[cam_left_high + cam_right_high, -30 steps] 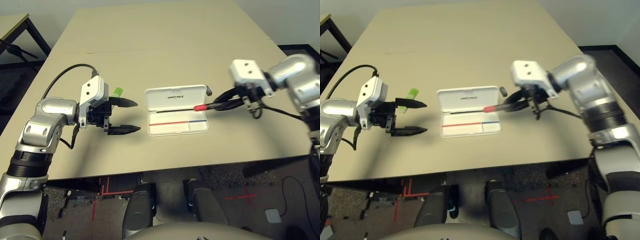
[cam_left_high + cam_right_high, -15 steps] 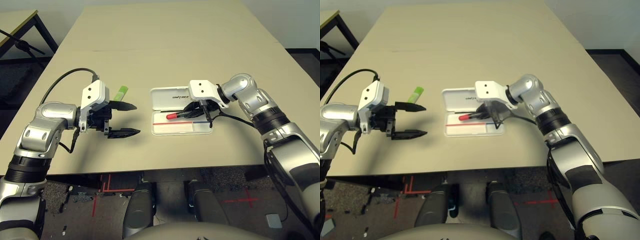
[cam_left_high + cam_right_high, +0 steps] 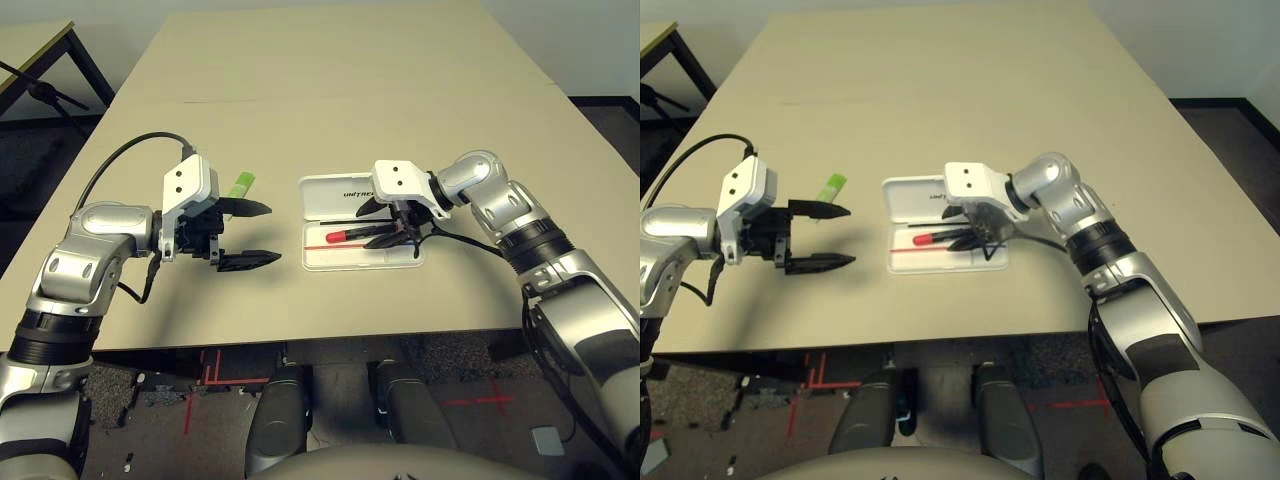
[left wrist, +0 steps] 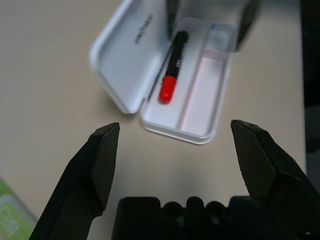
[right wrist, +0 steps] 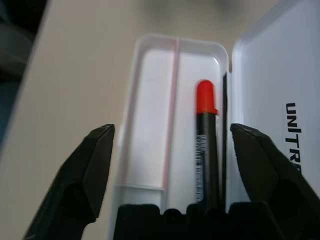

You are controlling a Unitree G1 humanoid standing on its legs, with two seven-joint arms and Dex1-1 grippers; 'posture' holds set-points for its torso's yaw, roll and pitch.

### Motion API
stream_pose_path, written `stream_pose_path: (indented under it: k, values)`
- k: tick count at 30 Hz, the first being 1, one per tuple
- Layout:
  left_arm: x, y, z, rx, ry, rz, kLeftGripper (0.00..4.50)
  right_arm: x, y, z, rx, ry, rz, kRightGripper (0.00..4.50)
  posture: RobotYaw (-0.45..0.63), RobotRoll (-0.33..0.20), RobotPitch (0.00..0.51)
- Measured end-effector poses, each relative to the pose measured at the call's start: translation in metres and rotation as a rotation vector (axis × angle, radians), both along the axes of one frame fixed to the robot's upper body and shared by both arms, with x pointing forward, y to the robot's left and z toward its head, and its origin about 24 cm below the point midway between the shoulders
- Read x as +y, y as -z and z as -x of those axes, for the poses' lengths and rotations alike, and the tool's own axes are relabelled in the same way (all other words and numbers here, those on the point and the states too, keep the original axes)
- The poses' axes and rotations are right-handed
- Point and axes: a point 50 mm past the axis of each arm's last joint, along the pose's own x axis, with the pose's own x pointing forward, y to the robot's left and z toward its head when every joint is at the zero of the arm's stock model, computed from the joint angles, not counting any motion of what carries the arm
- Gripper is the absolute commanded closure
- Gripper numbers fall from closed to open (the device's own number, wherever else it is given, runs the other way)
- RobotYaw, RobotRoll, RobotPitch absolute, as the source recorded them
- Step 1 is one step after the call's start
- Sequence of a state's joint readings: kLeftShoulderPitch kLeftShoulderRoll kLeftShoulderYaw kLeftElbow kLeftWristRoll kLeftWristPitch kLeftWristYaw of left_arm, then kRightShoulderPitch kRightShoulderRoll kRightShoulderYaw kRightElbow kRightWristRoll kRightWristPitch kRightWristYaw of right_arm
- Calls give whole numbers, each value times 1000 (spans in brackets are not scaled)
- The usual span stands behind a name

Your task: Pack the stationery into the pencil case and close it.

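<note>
Now marker between right pincer's spread fingers.

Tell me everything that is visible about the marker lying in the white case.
The marker is a slim pen with a black barrel that carries pale print and a red end; it looks like plastic. It lies flat inside the tray of the open pencil case, lengthwise, in the part next to the hinge and the laid-back lid, its red end toward the robot's left. The right gripper is open above it, one finger on each side, and does not grip it. Only the tray seems to touch it.
</note>
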State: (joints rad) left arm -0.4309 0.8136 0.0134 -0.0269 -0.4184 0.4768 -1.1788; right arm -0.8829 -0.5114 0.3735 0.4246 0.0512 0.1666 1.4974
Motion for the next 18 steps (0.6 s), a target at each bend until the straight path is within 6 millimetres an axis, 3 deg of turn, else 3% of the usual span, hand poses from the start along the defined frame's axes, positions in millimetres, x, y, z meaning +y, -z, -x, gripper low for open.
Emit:
stream_pose_path:
  k: [4, 13, 18]
  values:
    - [6, -3, -14, -13, -144, 29, 0, -28, -18, 10, 81, -4, -88, 24, 43, 0, 121]
    - [20, 3, -39, -26, -434, 23, 0, -104, -28, 21, 150, 197, -106, 24, 15, 0, 118]
    - [27, 13, -53, -26, -580, -21, 0, -120, -40, 25, 129, 235, -183, 24, -2, 0, 116]
